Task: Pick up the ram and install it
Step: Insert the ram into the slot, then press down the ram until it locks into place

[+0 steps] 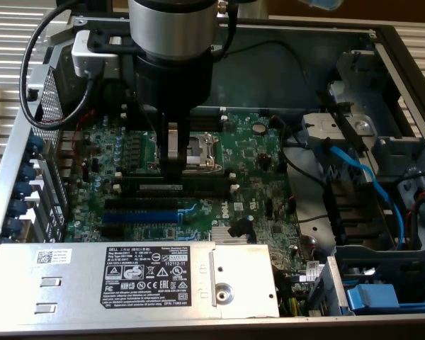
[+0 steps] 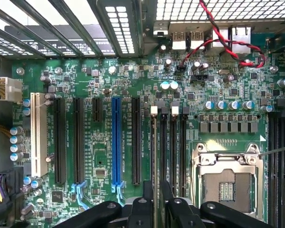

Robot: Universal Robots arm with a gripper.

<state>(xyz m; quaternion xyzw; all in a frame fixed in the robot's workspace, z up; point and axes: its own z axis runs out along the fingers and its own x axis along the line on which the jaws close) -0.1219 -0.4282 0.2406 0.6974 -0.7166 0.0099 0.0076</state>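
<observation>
Ram (image 1: 171, 187): thin, stiff, light, fragile; stands edge-up in a black slot (image 1: 177, 180).
Gripper (image 1: 173, 170): fingers partly spread, straddling the ram's middle; whether they clamp it, unclear.
Hold: long edges, not chips.

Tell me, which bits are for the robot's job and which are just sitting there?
For the job: ram, lying along the black slots; end effector, right above it.
Just there: blue slot; blue cable; red wires; silver box with sticker.
</observation>
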